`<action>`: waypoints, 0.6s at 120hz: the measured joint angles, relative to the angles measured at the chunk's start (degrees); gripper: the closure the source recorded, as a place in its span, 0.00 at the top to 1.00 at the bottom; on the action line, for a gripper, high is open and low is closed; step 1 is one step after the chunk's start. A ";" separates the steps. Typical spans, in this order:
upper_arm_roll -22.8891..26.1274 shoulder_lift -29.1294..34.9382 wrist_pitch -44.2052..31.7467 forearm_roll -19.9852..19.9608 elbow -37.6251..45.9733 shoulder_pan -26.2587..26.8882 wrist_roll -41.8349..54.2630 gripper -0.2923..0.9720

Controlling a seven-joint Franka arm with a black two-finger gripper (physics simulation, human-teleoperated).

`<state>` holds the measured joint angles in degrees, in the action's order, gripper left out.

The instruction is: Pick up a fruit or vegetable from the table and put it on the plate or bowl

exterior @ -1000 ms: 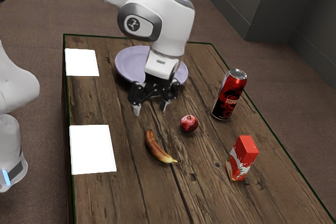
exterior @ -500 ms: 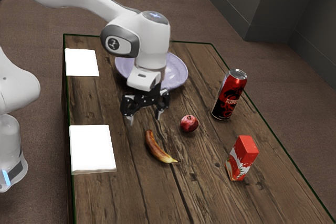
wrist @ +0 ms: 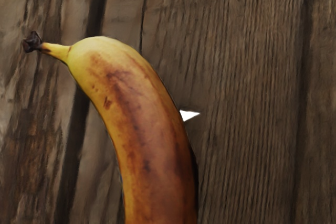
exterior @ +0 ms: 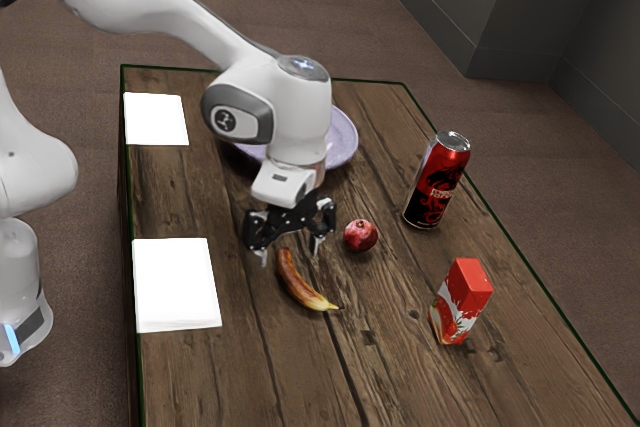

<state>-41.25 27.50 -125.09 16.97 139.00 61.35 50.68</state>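
At the exterior view's left, two white sheets lie flat on the wooden bench (exterior: 400, 367): one (exterior: 155, 118) at the far corner, one (exterior: 176, 284) nearer. Right of them my gripper (exterior: 289, 252) hangs low over the far end of the banana (exterior: 300, 282), its fingers spread apart on either side of the fruit and not closed on it. The banana lies on the boards near the bench's middle, yellow with brown streaks. In the wrist view it sits just under my hand, its dark stem tip (wrist: 32, 42) pointing away. Beyond my arm, at the far side, rests the lilac plate (exterior: 340, 137), partly hidden by my wrist. Just right of the gripper sits a small red fruit (exterior: 360, 235) — apart from the banana. Further right stands a red can (exterior: 436, 180), upright, and nearer, a red-and-white carton (exterior: 460, 300).
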 joint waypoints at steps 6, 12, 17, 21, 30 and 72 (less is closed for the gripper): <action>-0.08 -0.81 -0.69 -0.04 0.04 0.01 0.05 0.75; -0.83 -2.19 -1.43 -0.09 0.00 0.02 0.10 0.75; -1.99 -3.26 -2.19 -0.10 -0.06 0.12 0.14 0.75; -3.74 -3.73 -2.91 -0.06 -0.12 0.66 0.20 0.75; -6.24 -4.64 -4.79 0.15 -0.23 1.53 0.32 0.75; -21.99 -2.71 -8.52 4.99 -2.10 16.82 1.37 0.66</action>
<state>-63.24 24.79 -133.61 21.96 136.90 78.17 52.05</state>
